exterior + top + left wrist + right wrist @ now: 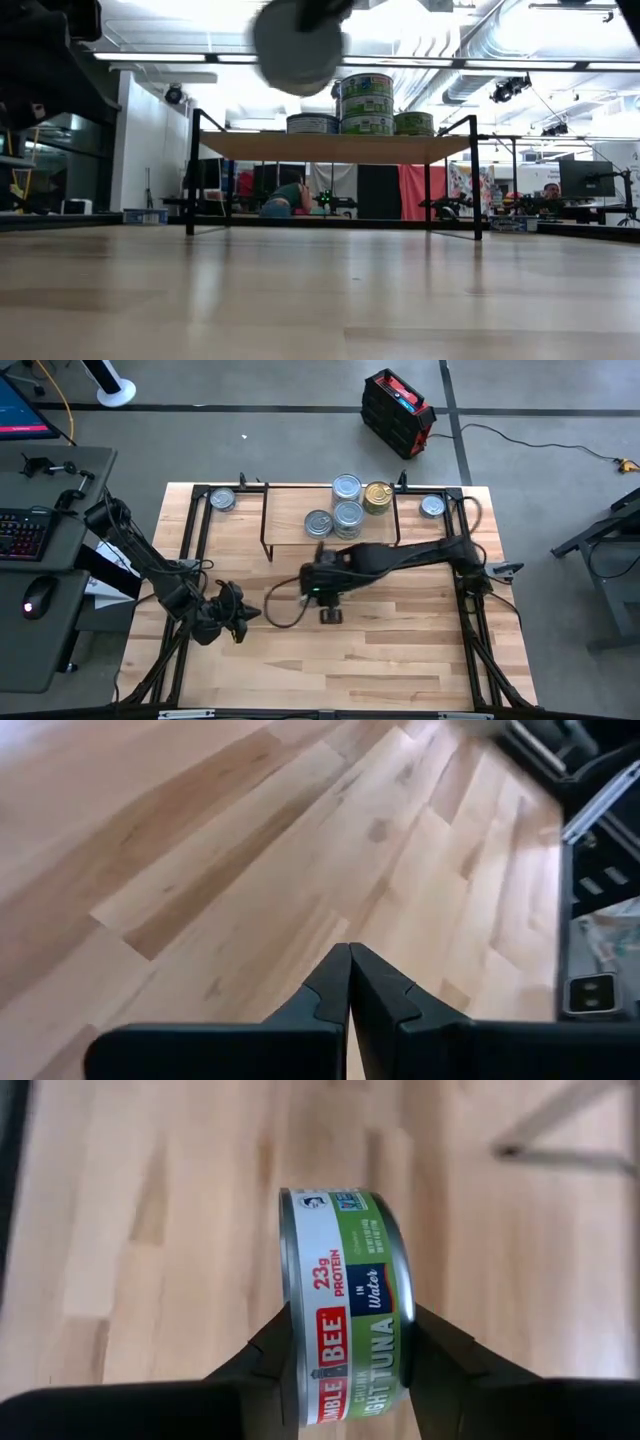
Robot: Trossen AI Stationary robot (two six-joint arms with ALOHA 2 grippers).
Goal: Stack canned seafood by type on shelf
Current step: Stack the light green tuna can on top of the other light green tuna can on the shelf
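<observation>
- On shelf (290,520), several tins grouped toward middle: low view shows three-high stack (367,103) with single silver tin (313,123) on one side and single green-labelled tin (413,123) on other.
- High view, same group: silver lids at (346,487), (348,513), (318,523), plus gold-lidded tin (377,497) just beside them.
- Sorting therefore begun, not finished; label types on shelf too small to match with certainty.
- Held tin (345,1305): on edge, green-and-white tuna label, pinched across flat faces by right gripper (345,1345); fingers pressed on both lids. Held clear of tabletop, in front of shelf, per low view (297,45).
- Left gripper (349,982): jaws pressed together, nothing between; parked low over table near left front, idle.
- Still loose: one tin at far-left table corner (222,500), one at far-right corner (432,506), both off shelf.
- Judged remaining: place held tin on matching stack, then fetch both corner tins. Roughly past halfway.
</observation>
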